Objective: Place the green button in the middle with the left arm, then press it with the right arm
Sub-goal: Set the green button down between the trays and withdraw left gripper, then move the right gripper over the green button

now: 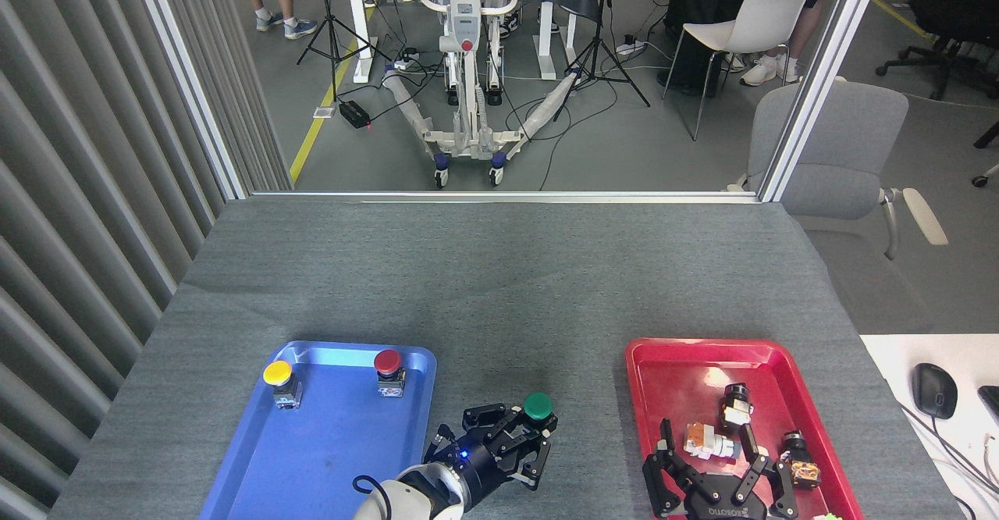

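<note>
The green button [538, 406] sits at the tip of the left gripper [521, 442], its cap up, above the bare grey cloth [499, 286] in the gap between the blue tray [328, 457] and the red tray [687, 356]. The black fingers [538, 457] are pinched round the button's body, just under the cap. A dark shadow lies on the cloth right beside it, so I judge the button low, but whether it touches the cloth I cannot tell.

The right gripper [714, 482] hovers well above the red tray with its fingers spread, holding nothing, above small parts [710, 440] lying there. The yellow button [279, 379] and the red button [389, 370] stand at the far end of the blue tray.

What could go wrong: if the fingers let go while the button hangs clear of the cloth or tilted, its heavy cap could tip it onto its side, and then the press would push it away rather than down. A finger catching the cap on the way out could also drag it. The right gripper, if it dips into the tray, might catch a part.

The button's body is mostly hidden by the fingers. Both arms are cut off by the bottom edge, and the parts in the red tray are too small to name.
</note>
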### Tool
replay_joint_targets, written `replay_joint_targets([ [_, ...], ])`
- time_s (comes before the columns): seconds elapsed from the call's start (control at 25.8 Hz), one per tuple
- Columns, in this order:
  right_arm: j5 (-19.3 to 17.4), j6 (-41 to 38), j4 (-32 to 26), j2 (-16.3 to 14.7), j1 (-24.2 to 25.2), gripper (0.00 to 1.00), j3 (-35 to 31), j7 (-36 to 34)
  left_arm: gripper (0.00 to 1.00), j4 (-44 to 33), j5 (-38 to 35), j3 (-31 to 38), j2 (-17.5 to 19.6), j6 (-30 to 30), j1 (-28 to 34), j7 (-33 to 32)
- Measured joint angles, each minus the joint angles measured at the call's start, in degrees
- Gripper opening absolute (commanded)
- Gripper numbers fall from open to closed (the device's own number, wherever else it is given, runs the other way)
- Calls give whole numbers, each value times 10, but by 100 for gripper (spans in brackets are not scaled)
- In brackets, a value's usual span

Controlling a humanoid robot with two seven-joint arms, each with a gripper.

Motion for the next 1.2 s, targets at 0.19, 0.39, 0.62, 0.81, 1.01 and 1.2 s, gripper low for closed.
replay_joint_targets([
  [0.19, 0, 0, 0, 1, 0, 100, 4, 0, 23, 1, 5, -19, -1, 13, 0, 5],
  [0.39, 0, 8, 0, 2, 0, 100, 8, 1, 99, -2, 8, -20, -1, 16, 5, 29],
  [0.62, 1, 9, 0, 3, 0, 100, 9, 3, 99, -19, 9, -18, -1, 14, 21, 56],
  [0.81, 1, 10, 0, 3, 2, 99, 11, 5, 99, -89, 6, -17, 2, 19, 61, 60],
  [1.01, 2, 10, 0, 4, 3, 86, 21, 5, 99, -274, 3, -3, 62, 128, 163, 64],
  [1.2, 3, 6, 0, 7, 3, 62, 34, 4, 99, -400, 7, 48, 137, 272, 262, 66],
])
